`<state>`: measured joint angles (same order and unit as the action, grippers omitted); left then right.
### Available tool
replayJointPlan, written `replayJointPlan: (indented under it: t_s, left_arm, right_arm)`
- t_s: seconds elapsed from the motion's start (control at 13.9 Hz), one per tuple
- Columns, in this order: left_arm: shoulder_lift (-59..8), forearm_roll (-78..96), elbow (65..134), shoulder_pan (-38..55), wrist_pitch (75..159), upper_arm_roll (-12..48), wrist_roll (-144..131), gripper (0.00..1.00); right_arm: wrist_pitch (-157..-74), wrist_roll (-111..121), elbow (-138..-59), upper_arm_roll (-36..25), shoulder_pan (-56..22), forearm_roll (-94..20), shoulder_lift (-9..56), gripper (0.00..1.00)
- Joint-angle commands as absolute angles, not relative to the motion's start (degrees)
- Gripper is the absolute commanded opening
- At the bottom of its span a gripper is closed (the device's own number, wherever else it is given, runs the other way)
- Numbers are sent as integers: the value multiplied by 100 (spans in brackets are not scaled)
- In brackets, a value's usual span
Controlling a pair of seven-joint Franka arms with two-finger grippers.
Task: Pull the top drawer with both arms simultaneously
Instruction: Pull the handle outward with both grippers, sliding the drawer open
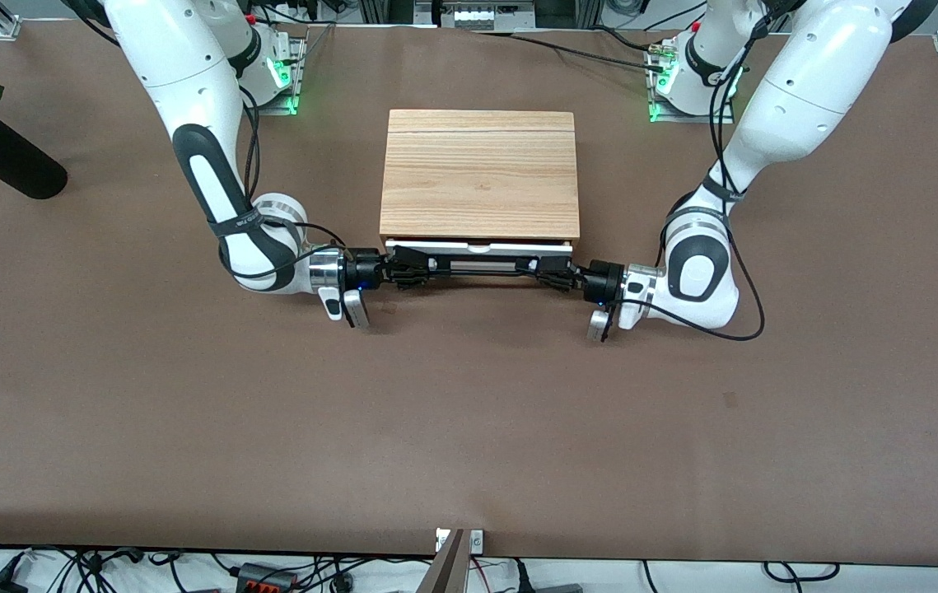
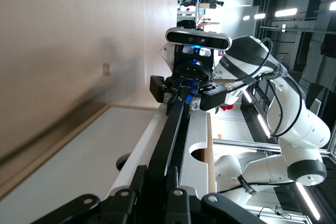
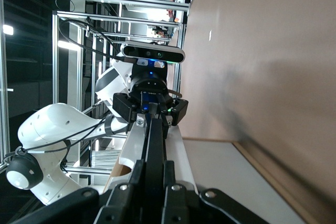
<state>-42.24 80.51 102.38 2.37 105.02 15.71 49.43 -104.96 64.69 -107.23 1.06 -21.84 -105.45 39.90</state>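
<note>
Now the top drawer (image 1: 481, 246), barely out of the cabinet (image 1: 481, 173), is clamped by its handle (image 1: 481, 265) in the left gripper (image 1: 555, 273) and right gripper (image 1: 411, 269).

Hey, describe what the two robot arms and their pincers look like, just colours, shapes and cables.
Both arms, the left arm and the right arm, have glossy white rounded shells with black panels at the joints and silver wrist rings. Loose black cables run along each. The left pincer and right pincer are small and black, each with a camera bar mounted at its wrist. Green lights glow at the bases.
</note>
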Motion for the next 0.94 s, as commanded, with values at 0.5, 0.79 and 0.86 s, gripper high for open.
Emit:
replayJointPlan:
  t_s: [0.5, 0.79, 0.86]
  left_arm:
    - [-4983, 8411, 8868, 88, 10731, 1450, 4685, 11]
    - [-5019, 8402, 8868, 88, 10732, 1450, 4693, 12]
    - [-5019, 8402, 8868, 88, 10731, 1450, 4693, 12]
  right_arm:
    - [-10362, 6451, -9502, -9, -1960, -10521, 4851, 9]
    - [-10424, 6451, -9352, -18, -1960, -10521, 4939, 10]
    - [-10424, 6451, -9352, -18, -1960, -10512, 4948, 19]
